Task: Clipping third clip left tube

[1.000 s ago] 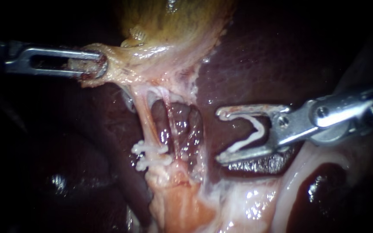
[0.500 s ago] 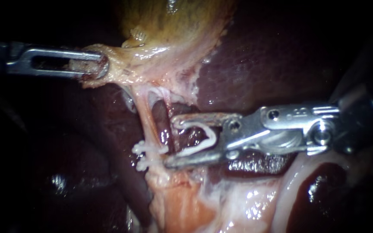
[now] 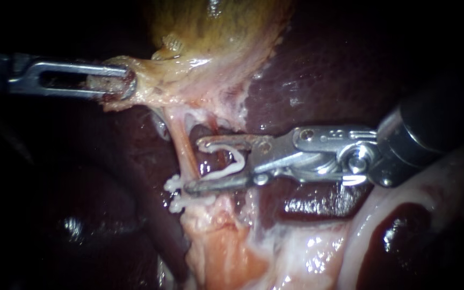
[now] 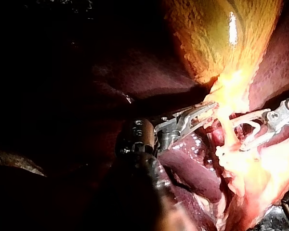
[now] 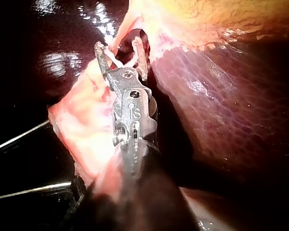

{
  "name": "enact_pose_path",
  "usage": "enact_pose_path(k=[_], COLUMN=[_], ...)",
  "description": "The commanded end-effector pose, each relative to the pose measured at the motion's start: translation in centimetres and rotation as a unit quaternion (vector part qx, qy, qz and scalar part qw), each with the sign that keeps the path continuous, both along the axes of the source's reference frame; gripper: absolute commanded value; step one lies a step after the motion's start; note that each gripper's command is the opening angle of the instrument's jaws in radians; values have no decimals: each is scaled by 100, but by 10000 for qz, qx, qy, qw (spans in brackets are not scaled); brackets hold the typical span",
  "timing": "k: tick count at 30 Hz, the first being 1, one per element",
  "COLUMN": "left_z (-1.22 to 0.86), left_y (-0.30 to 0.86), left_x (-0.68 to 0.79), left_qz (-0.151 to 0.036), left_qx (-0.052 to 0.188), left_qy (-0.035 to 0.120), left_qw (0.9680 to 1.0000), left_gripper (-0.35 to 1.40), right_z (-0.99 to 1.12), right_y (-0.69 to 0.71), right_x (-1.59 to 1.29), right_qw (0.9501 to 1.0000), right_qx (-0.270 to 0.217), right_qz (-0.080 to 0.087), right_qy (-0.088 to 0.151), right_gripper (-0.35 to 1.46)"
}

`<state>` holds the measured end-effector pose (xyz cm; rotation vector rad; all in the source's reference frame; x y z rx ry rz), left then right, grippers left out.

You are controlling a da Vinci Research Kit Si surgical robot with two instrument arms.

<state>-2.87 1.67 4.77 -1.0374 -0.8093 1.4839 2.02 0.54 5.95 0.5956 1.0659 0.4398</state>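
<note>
Your left instrument (image 3: 126, 85): claw clenched on gallbladder (image 3: 210, 48) edge | your right instrument (image 3: 191, 165): claw holds open clip (image 3: 218, 174), tips at left tube (image 3: 185, 153), above two fitted clips (image 3: 178, 196).

Both instrs bare metal: right instrument (image 3: 193, 165) bright, polished, w/ glossy glints, shaft end dark matt; left instrument (image 3: 127, 81) duller grey metal, smeared red at jaws. Smooth white plastic look on loaded clip (image 3: 232, 169) & set clips (image 3: 181, 193). Wet, glossy, smooth liver (image 3: 318, 70). Finely rough gallbladder (image 3: 216, 32), moist sheen. Slick wet tube (image 3: 182, 147).
</note>
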Motion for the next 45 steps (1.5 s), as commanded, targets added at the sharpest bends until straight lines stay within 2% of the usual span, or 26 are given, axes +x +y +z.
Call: enact_pose_path(k=[1,5,15,20,25,29,35,43,45], left_z=[0,-2,-3,-3,-4,-5,-5,-5,-5], left_y=[0,0,1,1,1,0,0,0,0], left_x=[0,-1,-1,-1,-1,-2,-2,-1,-1], left_qz=[-1,-4,-5,-6,-7,-9,-9,-8,-7], left_qx=[1,2,7,7,7,8,9,8,9], left_qy=[3,4,4,4,5,6,6,5,5], left_qw=[10000,10000,10000,10000,10000,10000,10000,10000,10000], left_gripper=[-35,-35,-35,-35,-35,-35,-35,-35,-35], right_z=[2,6,6,9,10,4,-11,-16,-20], right_y=[2,5,9,12,16,26,49,53,52], right_x=[0,9,40,56,70,71,67,70,69], right_qw=[10000,9998,9964,9952,9926,9905,9868,9848,9826], right_qx=[20,160,646,725,892,980,1061,1081,1165], right_qz=[9,65,81,64,136,235,419,501,496], right_qy=[-9,100,544,649,815,937,1154,1266,1363], right_gripper=[50,50,50,50,50,50,49,49,49])
